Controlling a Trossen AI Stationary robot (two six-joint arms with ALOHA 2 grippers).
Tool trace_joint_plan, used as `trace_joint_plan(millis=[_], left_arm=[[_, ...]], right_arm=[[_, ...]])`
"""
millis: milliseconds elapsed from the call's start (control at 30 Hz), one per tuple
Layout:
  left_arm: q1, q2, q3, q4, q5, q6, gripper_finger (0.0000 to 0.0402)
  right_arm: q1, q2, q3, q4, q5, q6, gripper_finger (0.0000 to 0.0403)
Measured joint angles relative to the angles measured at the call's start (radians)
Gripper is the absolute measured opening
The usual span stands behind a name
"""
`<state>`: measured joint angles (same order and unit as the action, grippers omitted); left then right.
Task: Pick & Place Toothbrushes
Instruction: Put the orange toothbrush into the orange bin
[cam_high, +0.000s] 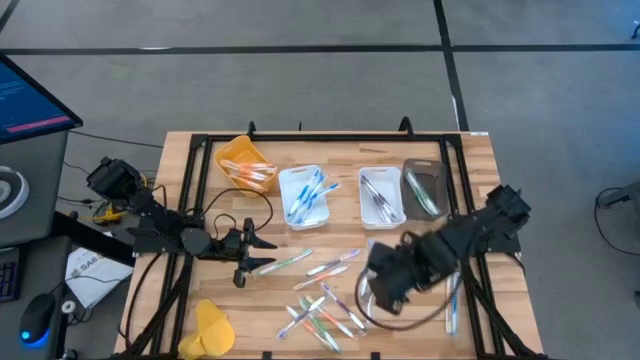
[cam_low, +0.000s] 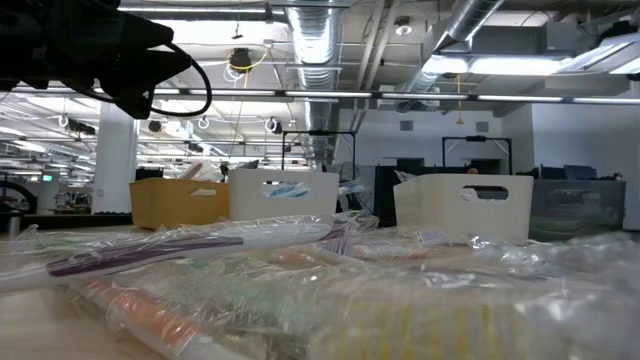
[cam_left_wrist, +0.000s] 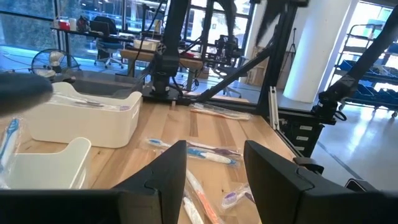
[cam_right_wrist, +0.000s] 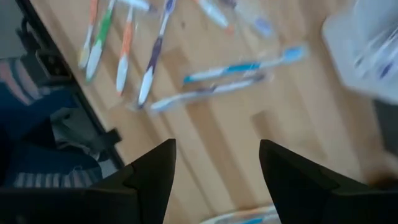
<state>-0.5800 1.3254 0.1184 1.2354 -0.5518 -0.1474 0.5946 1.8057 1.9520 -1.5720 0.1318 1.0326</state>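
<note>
Loose toothbrushes (cam_high: 322, 300) lie scattered on the wooden table (cam_high: 470, 170), near the front edge, between both arms.
Light, thin, wrapped in slippery film: best pinched mid-handle. Left gripper (cam_high: 262, 250) and right gripper (cam_high: 372, 292) hover with fingers apart, holding nothing.

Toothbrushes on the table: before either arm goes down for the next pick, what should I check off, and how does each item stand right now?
1. Left gripper open and empty: ok.
2. Right gripper open and empty: ok.
3. Loose toothbrushes lying on the wood within reach of both arms: ok.
4. Trays upright: yellow tray, two white trays, dark tray: ok.
5. Toothbrushes separated enough for a clean single grasp: cannot tell; several overlap near the table's front edge.
</note>
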Motion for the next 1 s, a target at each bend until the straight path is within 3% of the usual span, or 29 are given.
trace_joint_plan(millis=[433,800,1000], left_arm=[[0.020,0.000,0.000,0.002,0.000,0.146,0.0154],[0.039,0.000,0.000,0.002,-0.001,0.141,0.0154],[0.039,0.000,0.000,0.002,-0.001,0.148,0.0154]], right_arm=[[0.136,-0.001,-0.102,0.014,0.052,0.285,0.0225],[0.142,0.000,-0.269,0.107,0.088,0.264,0.0225],[0.108,0.000,-0.342,0.291,0.179,0.018,0.0225]])
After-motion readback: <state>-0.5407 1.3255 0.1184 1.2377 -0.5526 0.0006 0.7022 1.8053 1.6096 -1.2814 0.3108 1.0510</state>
